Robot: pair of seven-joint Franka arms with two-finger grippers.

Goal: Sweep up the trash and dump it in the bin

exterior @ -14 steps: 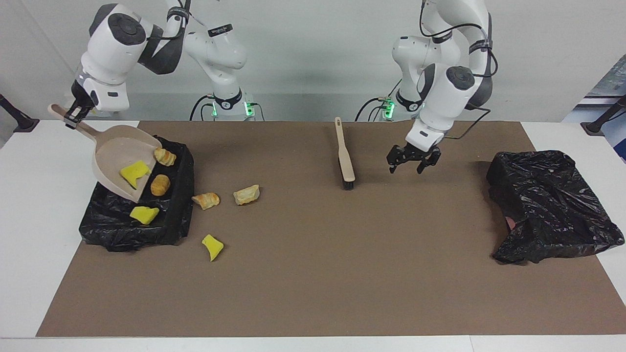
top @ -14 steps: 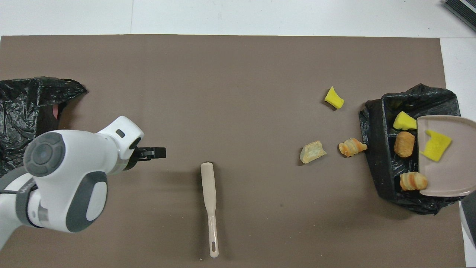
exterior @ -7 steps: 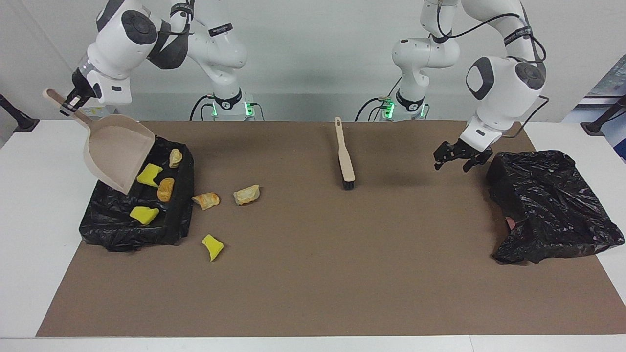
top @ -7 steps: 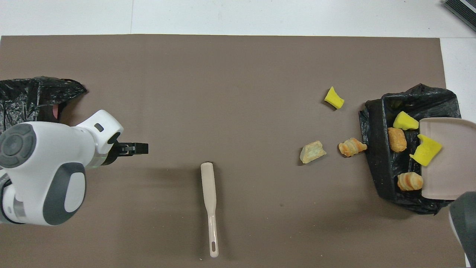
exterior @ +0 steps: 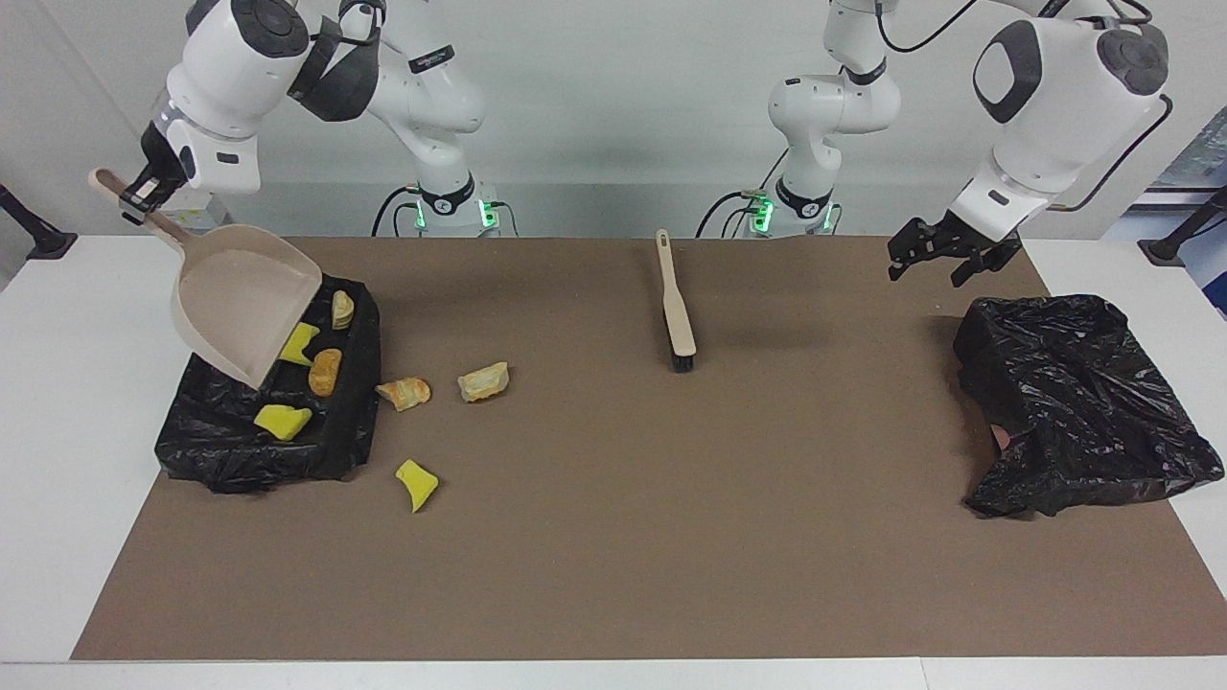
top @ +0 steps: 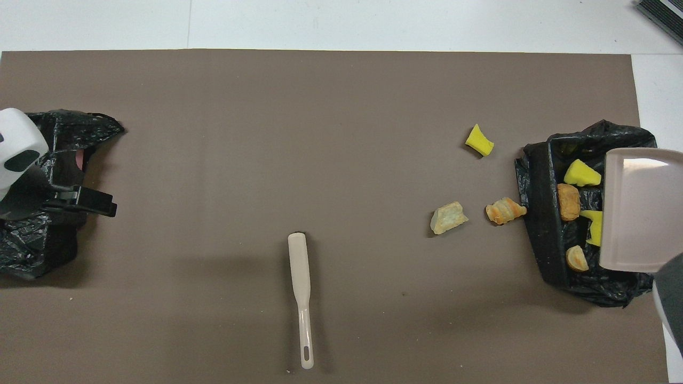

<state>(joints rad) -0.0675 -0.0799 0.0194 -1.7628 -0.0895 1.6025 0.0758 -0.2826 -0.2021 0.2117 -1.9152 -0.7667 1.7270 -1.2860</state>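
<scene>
Since the earlier frames, the left tool (exterior: pixel 942 251) has swung away from the brush (exterior: pixel 675 305) and now hangs, fingers spread, over the edge of the second black bag (exterior: pixel 1083 402) at the left arm's end of the bench (exterior: pixel 613 575). Meanwhile the dustpan (exterior: pixel 244 302) has emptied: its yellow wedge (exterior: pixel 300 342) has slid into the bin (exterior: pixel 335 450). The right tool (exterior: pixel 142 196) pinches the dustpan handle, holding the pan tilted over the bin. Four pieces of trash lie in the bin; three lie on the mat just beside it: two bread chunks (exterior: pixel 404 392) (exterior: pixel 482 380) and one yellow wedge (exterior: pixel 416 484).
</scene>
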